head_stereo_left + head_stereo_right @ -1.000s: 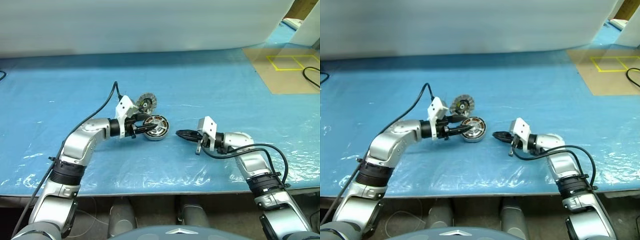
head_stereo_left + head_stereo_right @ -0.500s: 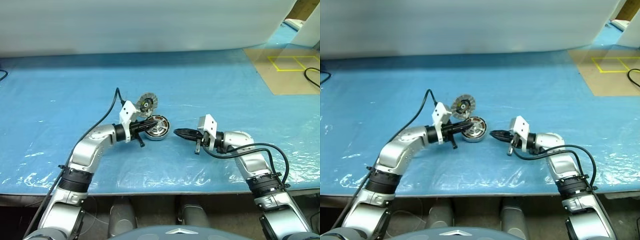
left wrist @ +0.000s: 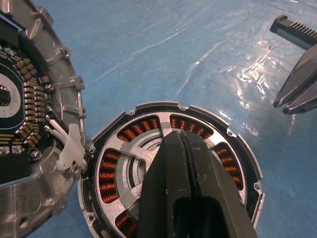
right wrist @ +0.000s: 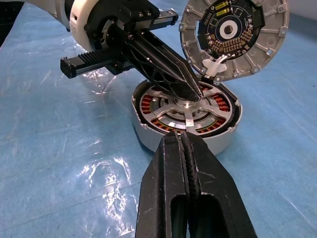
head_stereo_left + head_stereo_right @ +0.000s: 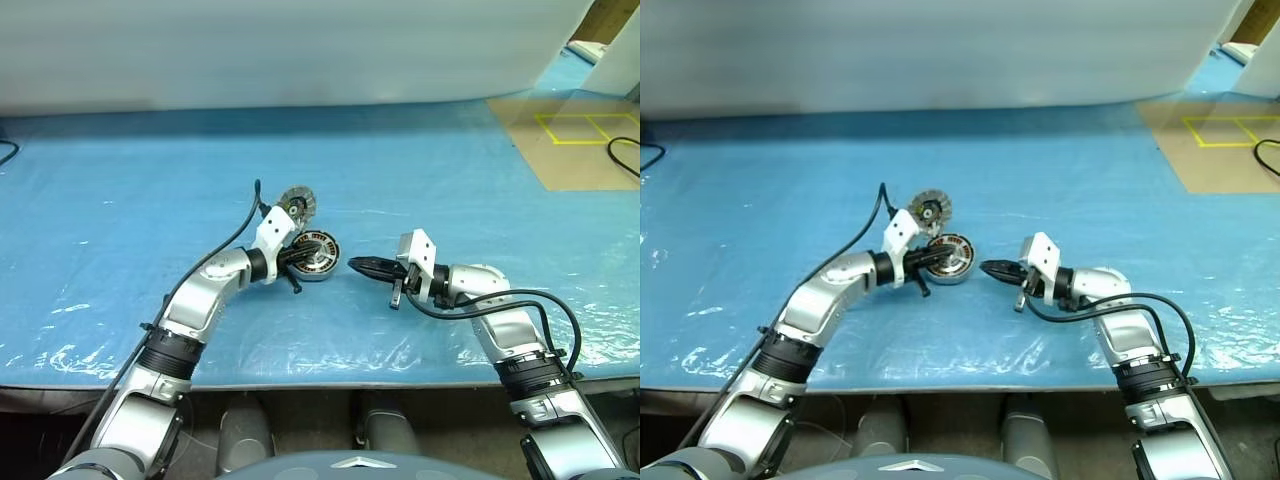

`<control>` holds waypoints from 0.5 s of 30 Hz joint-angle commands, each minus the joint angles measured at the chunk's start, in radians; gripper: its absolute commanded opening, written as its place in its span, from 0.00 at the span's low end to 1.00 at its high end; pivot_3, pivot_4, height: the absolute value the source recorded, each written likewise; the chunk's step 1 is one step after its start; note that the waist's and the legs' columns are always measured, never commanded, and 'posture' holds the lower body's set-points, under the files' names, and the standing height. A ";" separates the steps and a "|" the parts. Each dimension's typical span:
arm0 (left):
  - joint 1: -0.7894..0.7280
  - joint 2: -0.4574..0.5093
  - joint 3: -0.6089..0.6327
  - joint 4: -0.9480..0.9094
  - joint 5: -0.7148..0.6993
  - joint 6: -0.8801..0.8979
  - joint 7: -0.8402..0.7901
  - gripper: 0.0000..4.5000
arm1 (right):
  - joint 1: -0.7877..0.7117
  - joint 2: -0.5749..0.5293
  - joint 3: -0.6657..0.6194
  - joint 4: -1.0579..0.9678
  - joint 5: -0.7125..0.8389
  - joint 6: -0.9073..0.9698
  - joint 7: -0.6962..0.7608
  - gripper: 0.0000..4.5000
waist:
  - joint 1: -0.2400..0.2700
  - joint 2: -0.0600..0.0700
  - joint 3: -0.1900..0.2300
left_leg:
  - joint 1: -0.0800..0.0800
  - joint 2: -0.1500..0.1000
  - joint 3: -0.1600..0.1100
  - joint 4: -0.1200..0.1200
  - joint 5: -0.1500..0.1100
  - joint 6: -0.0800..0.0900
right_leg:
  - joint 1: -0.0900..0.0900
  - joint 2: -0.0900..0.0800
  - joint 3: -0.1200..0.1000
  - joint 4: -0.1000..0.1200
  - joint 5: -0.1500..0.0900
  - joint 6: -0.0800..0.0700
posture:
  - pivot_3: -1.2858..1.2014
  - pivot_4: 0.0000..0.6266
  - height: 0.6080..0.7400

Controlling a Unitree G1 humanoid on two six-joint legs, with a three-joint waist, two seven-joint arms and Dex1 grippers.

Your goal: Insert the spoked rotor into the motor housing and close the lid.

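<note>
The motor housing (image 5: 318, 256) lies flat on the blue sheet, its copper windings showing in the left wrist view (image 3: 111, 171). Silver spokes of the spoked rotor (image 4: 174, 113) lie across the windings, inside the housing's rim. The lid (image 5: 294, 205) stands tilted on its edge just behind the housing, its circuit side (image 4: 233, 34) facing the right wrist camera. My left gripper (image 5: 302, 257) is shut, empty, with its tips over the rotor's hub (image 3: 182, 135). My right gripper (image 5: 353, 265) is shut and empty, a little to the right of the housing, pointing at it (image 4: 181, 137).
A blue plastic sheet (image 5: 120, 200) covers the table. A tan board with yellow tape squares (image 5: 570, 140) lies at the back right, with a black cable (image 5: 618, 152) beside it. A pale wall (image 5: 300, 50) closes the back.
My left gripper has shut and moved right and slightly down, from the housing's left edge to over its centre. The right arm has stayed put.
</note>
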 commanded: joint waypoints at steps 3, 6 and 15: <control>0.032 0.013 -0.033 0.019 0.035 -0.002 -0.008 0.01 | -0.013 0.003 -0.019 -0.030 0.018 -0.001 -0.004 0.00 | 0.000 0.000 0.000 | 0.000 0.000 0.000 0.000 0.000 0.000 | 0.000 0.000 0.000 0.000 0.000 0.000 | 0.52 0.24 1.00; 0.061 0.015 -0.011 -0.008 -0.001 -0.093 -0.064 0.01 | -0.019 0.003 -0.020 -0.030 0.021 0.002 -0.004 0.00 | 0.000 0.000 0.000 | 0.000 0.000 0.000 0.000 0.000 0.000 | 0.000 0.000 0.000 -0.001 0.000 0.000 | 0.52 0.24 1.00; 0.150 0.015 0.116 -0.140 -0.216 -0.134 -0.186 0.01 | -0.052 0.017 -0.022 -0.019 0.031 0.012 0.006 0.00 | -0.002 0.000 0.000 | -0.003 0.000 0.000 -0.001 0.000 0.000 | -0.006 0.001 0.000 0.000 0.000 0.000 | 0.52 0.24 1.00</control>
